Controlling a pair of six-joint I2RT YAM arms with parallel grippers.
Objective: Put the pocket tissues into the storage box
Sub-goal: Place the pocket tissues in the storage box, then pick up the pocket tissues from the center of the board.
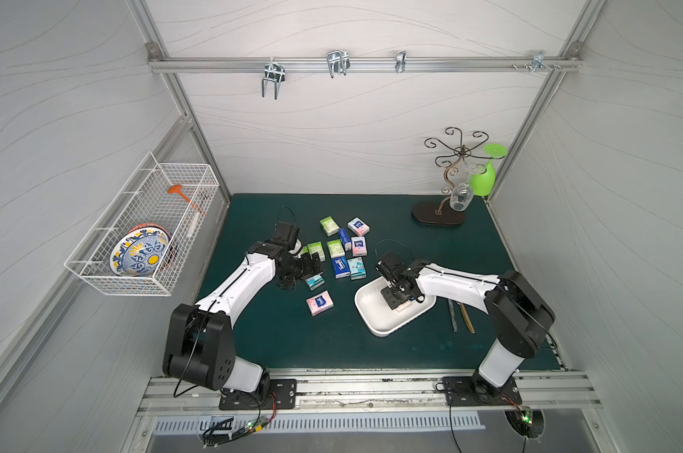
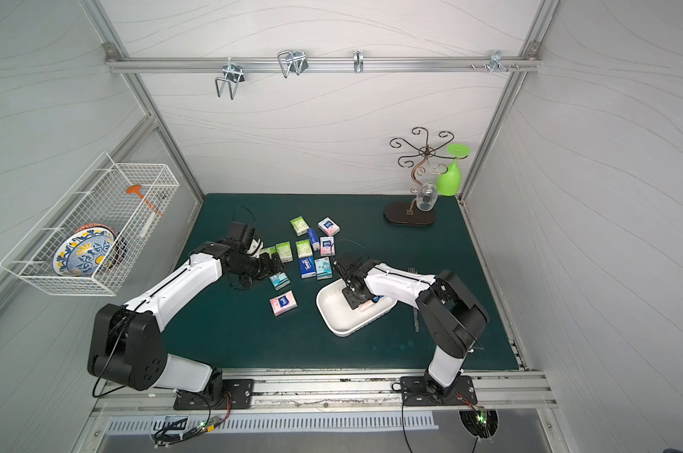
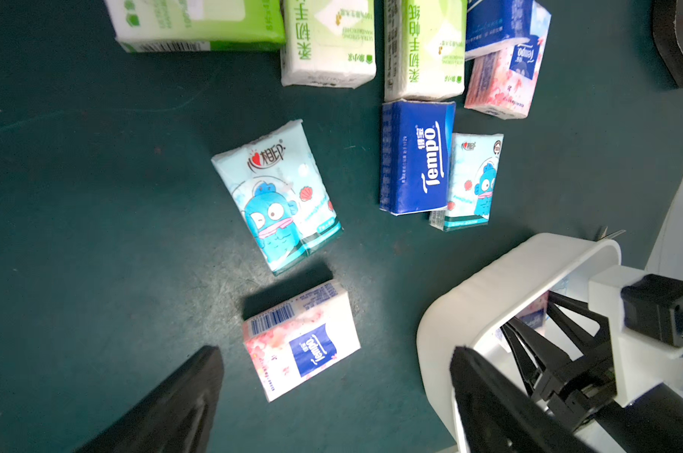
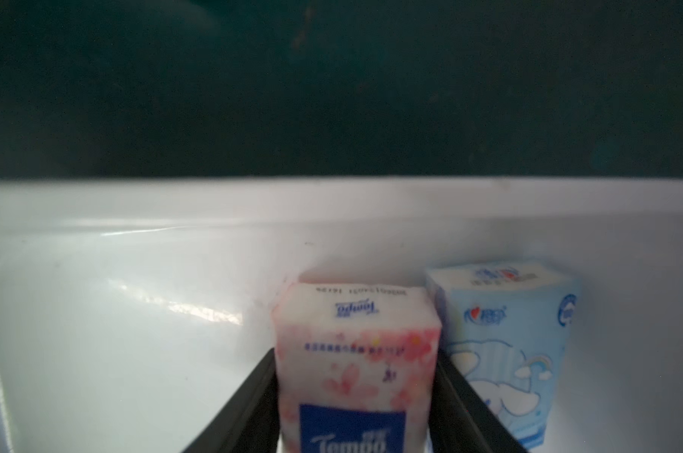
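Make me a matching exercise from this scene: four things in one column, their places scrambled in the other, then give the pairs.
Things:
1. painted plate
2. green glass
3. cartoon-dog packet
4. dark blue packet

Places:
A. flat on the green mat
B. in the white tray
C. in the wire basket
D. upside down on the metal rack

Pairs: 1-C, 2-D, 3-B, 4-A

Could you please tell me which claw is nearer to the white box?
Right. The right claw is inside the white box, around a pink packet; the left claw is over loose packets beside it.
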